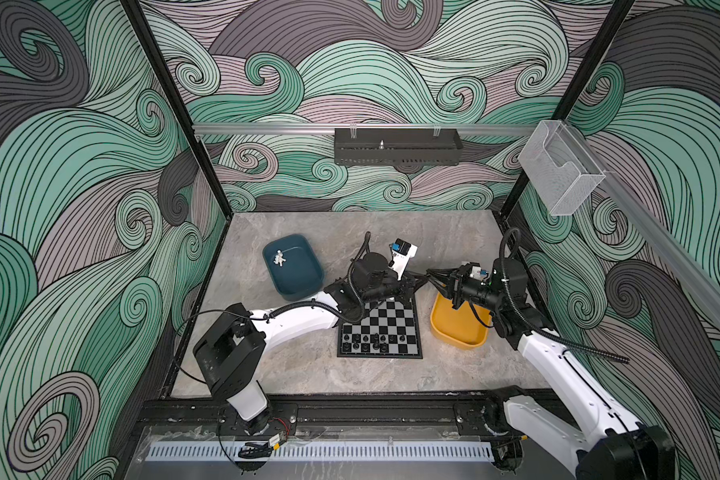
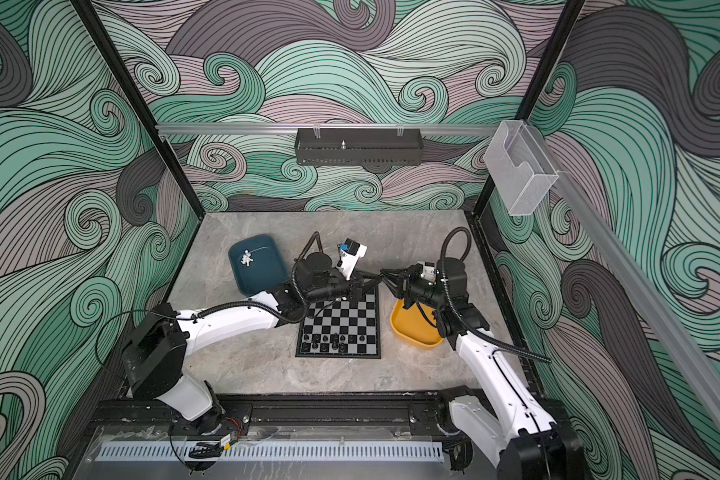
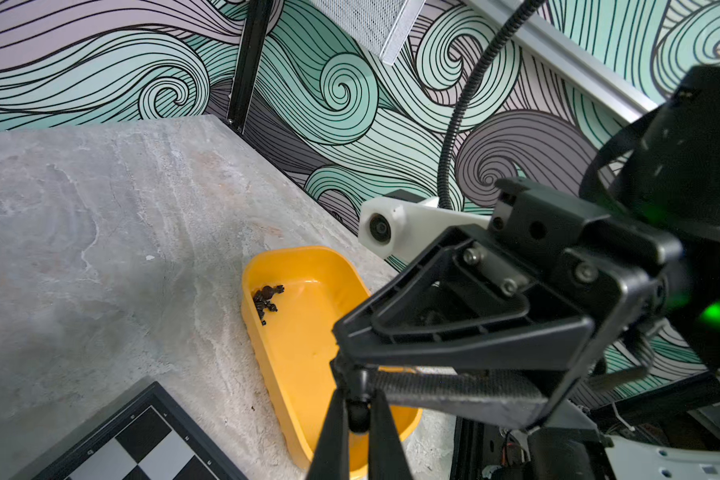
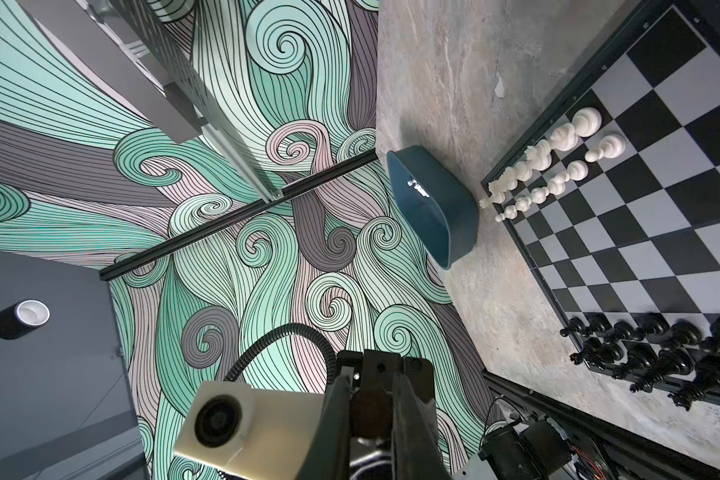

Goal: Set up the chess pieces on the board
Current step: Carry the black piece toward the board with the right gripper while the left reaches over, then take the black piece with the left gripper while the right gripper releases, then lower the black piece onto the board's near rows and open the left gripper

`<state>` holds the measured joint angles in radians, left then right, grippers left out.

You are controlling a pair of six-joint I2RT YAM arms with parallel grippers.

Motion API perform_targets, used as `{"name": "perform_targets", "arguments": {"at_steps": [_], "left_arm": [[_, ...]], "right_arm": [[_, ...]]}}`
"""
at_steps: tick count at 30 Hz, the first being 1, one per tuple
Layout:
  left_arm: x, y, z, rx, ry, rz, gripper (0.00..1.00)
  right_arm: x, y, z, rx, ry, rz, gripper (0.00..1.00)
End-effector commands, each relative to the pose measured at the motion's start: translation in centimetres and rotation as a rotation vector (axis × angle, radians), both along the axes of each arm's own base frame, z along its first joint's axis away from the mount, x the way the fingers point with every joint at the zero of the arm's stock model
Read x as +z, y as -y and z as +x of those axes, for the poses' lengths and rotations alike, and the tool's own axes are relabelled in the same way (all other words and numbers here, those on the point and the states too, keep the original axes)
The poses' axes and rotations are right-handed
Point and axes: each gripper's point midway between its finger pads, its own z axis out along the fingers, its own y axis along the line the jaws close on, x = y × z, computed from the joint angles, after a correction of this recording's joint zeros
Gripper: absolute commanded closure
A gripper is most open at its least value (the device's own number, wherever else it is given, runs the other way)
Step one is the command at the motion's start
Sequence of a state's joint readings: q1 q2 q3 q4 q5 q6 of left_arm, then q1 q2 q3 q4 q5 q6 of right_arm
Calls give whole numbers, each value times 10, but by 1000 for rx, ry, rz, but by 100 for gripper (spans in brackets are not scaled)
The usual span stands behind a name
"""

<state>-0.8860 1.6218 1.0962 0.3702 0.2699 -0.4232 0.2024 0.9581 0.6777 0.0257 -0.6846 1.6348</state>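
Chess pieces (image 4: pixel 563 137) along 2 board (image 4: pixel 661 216) edges

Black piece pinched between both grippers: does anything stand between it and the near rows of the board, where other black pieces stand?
Nothing visible does. The black piece, in the left gripper and right gripper, hangs near the board's far right corner; the squares toward the other black pieces are bare.
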Motion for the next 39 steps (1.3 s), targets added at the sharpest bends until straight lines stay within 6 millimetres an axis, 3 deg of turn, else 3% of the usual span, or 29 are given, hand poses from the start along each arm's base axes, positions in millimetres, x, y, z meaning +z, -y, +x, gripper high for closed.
{"name": "perform_targets", "arguments": {"at_steps": [1, 5, 8, 12, 15, 19, 25, 32, 39], "left_arm": [[22, 4, 11, 44, 3, -62, 100], [24, -8, 11, 89, -61, -43, 100], [16, -27, 1, 106, -128, 55, 100], [-11, -51, -30, 29, -221, 293, 100], [-34, -69, -56, -52, -327, 497, 100], [-57, -79, -79, -122, -437, 699, 100], [-86, -62, -101, -254, -530, 968, 100], [-126, -34, -102, -308, -523, 1140, 100], [-158, -24, -98, -331, -536, 1231, 100]], "right_arm": [[13, -6, -14, 50, 42, 17, 95], [11, -1, -24, 100, 98, -97, 62], [3, 15, -34, 170, 134, -343, 41], [-1, 53, -41, 173, 213, -750, 22], [-19, 81, -45, 182, 185, -978, 1], [-38, 104, -52, 199, 145, -1137, 0], [-42, 122, -62, 211, 136, -1259, 0], [-36, 124, -71, 194, 168, -1261, 0], [-35, 124, -77, 200, 181, -1256, 0]]}}
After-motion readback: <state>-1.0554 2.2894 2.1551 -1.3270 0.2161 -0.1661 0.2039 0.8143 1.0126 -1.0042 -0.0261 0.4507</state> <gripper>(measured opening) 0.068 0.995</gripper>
